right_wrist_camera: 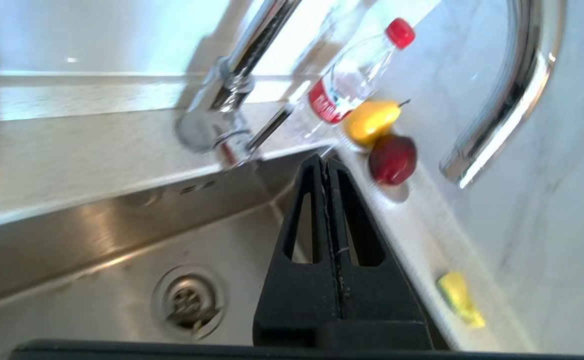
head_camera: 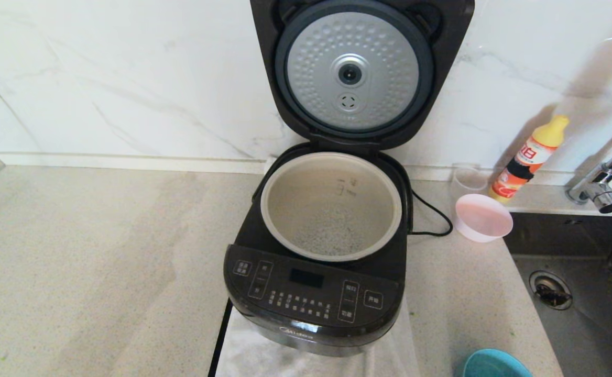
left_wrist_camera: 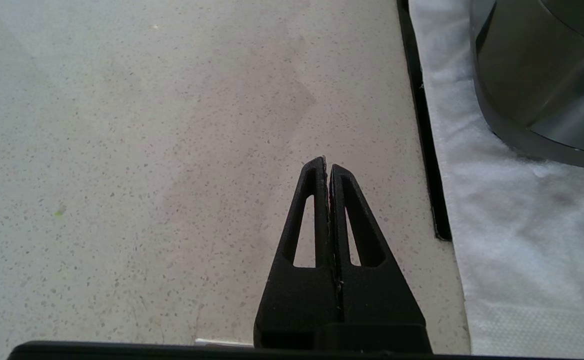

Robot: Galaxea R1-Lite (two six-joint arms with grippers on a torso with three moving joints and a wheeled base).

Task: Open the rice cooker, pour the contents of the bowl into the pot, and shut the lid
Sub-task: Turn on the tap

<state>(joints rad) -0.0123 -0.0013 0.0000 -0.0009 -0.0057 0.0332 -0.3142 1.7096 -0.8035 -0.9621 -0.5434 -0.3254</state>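
The black rice cooker (head_camera: 314, 298) stands mid-counter on a white cloth, its hinged lid (head_camera: 356, 73) raised upright with the silver dimpled disc facing me. White grains lie on the bottom of the pale inner pot (head_camera: 331, 207). A pink bowl (head_camera: 482, 218) sits upright on the counter to the cooker's right, looking empty. Only a bit of my right gripper shows in the head view. My left gripper (left_wrist_camera: 326, 165) is shut and empty above bare counter, left of the cooker's base (left_wrist_camera: 542, 75). Above the sink (right_wrist_camera: 97, 245) hangs my right gripper (right_wrist_camera: 325, 162), shut and empty.
An orange-and-yellow bottle (head_camera: 528, 159) and a clear cup (head_camera: 468, 180) stand behind the bowl. The faucet (head_camera: 602, 175) rises over the sink (head_camera: 578, 314). A teal dish (head_camera: 494, 365) sits at the front edge. A clear bottle (right_wrist_camera: 352, 85), yellow fruit (right_wrist_camera: 372, 120) and red fruit (right_wrist_camera: 393, 159) line the sink's ledge.
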